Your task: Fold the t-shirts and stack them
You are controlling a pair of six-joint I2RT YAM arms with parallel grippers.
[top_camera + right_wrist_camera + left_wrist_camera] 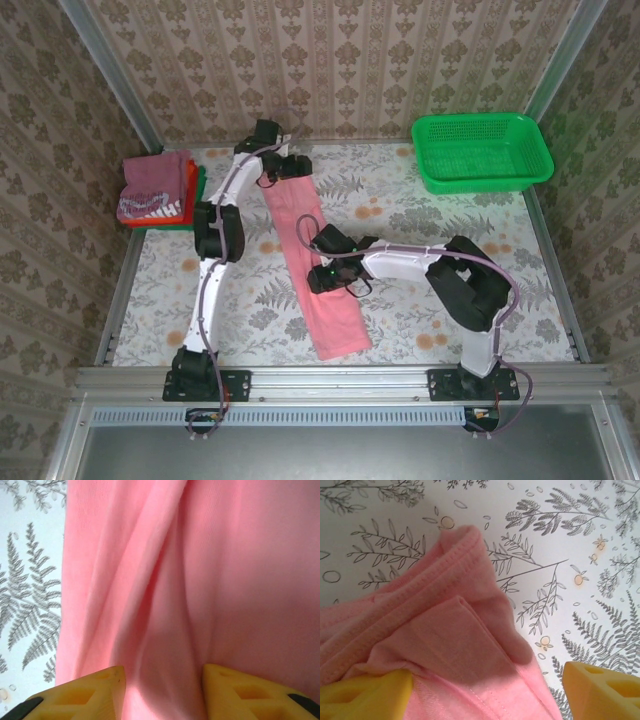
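Top external view first: the salmon-pink t-shirt (342, 322) lies mid-table as one long narrow strip of soft knit, flat along most of its run. Its long axis goes on a slant. The far end is up by the left gripper (288, 167) toward the back left, and the near end is down toward the front edge, between the two arm bases. The right gripper (324, 277) sits on the strip about midway along.

Over at the far left edge is the folded stack (150, 190): maroon with white print on top, red-orange under it, a sliver of green at the bottom. The green mesh basket (480, 178), rigid plastic, is in the back right corner, well apart from the cloth.

Left wrist now: stitched hems and seams are bunched in layered folds on the fern-printed tablecloth (560, 540). The yellow fingers are spread wide, one fingertip (367, 695) touching cloth, the other out over bare tablecloth, nothing gripped.

Right wrist: smooth pink jersey, long soft creases running away from the camera. The jaws are moderately parted with a ridge of cloth between the fingertips (87, 692), not pinched shut.
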